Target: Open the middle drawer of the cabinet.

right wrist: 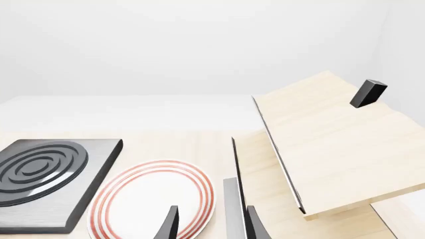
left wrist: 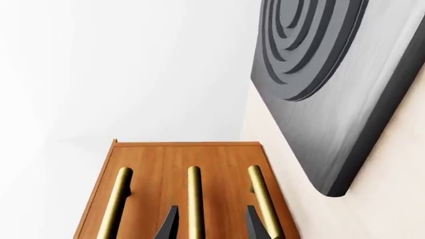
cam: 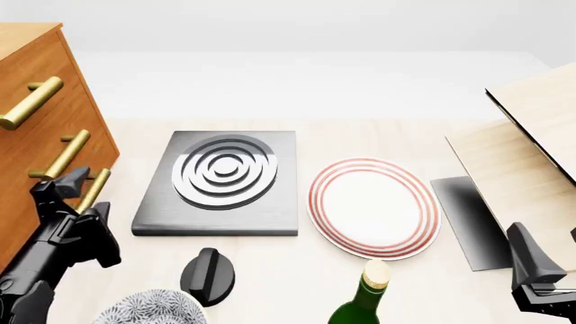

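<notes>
Middle drawer: second of three in the cabinet, at the worktop's far left; front flush with the others, shut.
Handle: brass bar; its long axis runs level along the drawer front, pointing away from me and toward the back.
Hidden: the cabinet's left part is cut off by the front view's edge; my left arm covers the lowest drawer's front and part of its handle.
My left tool: fingers apart, straddling the middle bar in the wrist view without touching it.
My right tool: fingers apart, holding nothing, beside the pale boards, well apart from the cabinet.
Around: grey ringed hob slab just beside the cabinet, black knob, green bottle, patterned bowl, pale boards at right.
</notes>
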Motion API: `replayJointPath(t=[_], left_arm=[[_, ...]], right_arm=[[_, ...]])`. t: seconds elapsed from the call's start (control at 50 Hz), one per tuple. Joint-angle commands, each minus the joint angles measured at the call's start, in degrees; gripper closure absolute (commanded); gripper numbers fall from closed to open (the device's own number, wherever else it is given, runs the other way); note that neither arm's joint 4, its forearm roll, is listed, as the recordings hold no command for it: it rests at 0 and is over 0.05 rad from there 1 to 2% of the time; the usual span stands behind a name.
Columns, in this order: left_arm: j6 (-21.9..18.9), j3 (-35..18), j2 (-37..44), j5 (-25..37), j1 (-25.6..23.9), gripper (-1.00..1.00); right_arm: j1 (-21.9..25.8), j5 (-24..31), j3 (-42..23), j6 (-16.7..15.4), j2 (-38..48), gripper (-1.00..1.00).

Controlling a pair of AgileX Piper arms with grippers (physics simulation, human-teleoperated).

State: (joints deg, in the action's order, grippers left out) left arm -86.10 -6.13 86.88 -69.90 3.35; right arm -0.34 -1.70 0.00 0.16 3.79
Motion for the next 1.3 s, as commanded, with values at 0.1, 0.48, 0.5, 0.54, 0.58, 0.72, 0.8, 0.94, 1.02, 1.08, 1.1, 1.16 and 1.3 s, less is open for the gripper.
replayJointPath(t=[0.1, 0.48, 0.5, 0.54, 0.58, 0.72, 0.8, 0.94, 1.02, 1.08, 1.1, 1.16, 1.3], left_arm=[[0.43, -0.8, 0.78, 0.0, 2.01, -1.0], [-0.09, -1.73, 0.87, 0.0, 3.74, -1.0], [-0.02, -1.87, 1.27, 0.0, 3.93, -1.0], [-0.14, -1.86, 1.21, 0.0, 3.9, -1.0], [-0.07, -1.94, 1.46, 0.0, 4.34, -1.0], [-0.22, -2.17, 2.14, 0.0, 5.17, -1.0], [-0.17, -2.34, 1.99, 0.0, 5.64, -1.0], [-0.69, -2.17, 1.91, 0.0, 6.02, -1.0], [-0.71, -2.62, 2.25, 0.0, 6.8, -1.0], [-0.93, -2.95, 2.46, 0.0, 7.51, -1.0], [-0.95, -2.97, 2.54, 0.0, 7.59, -1.0], [-1.02, -3.42, 2.88, 0.0, 8.12, -1.0], [-0.7, -4.32, 3.93, 0.0, 8.79, -1.0]], right_arm=[[-0.01, 0.48, -0.02, -0.27, -0.99, -1.0], [0.0, 0.49, -0.02, -0.27, -1.01, -1.0], [0.0, 0.51, -0.02, -0.25, -1.05, -1.0], [0.0, 0.48, -0.02, -0.27, -0.99, -1.0], [0.0, 0.47, -0.02, -0.26, -0.97, -1.0], [-0.01, 0.48, -0.02, -0.26, -0.98, -1.0], [0.0, 0.49, -0.02, -0.26, -1.0, -1.0], [0.0, 0.49, -0.02, -0.27, -1.0, -1.0], [0.0, 0.49, -0.02, -0.26, -1.0, -1.0], [0.0, 0.47, -0.02, -0.26, -0.97, -1.0], [-0.01, 0.49, -0.02, -0.26, -1.01, -1.0], [-0.01, 0.5, -0.02, -0.26, -1.01, -1.0], [0.0, 0.48, -0.02, -0.26, -0.98, -1.0]])
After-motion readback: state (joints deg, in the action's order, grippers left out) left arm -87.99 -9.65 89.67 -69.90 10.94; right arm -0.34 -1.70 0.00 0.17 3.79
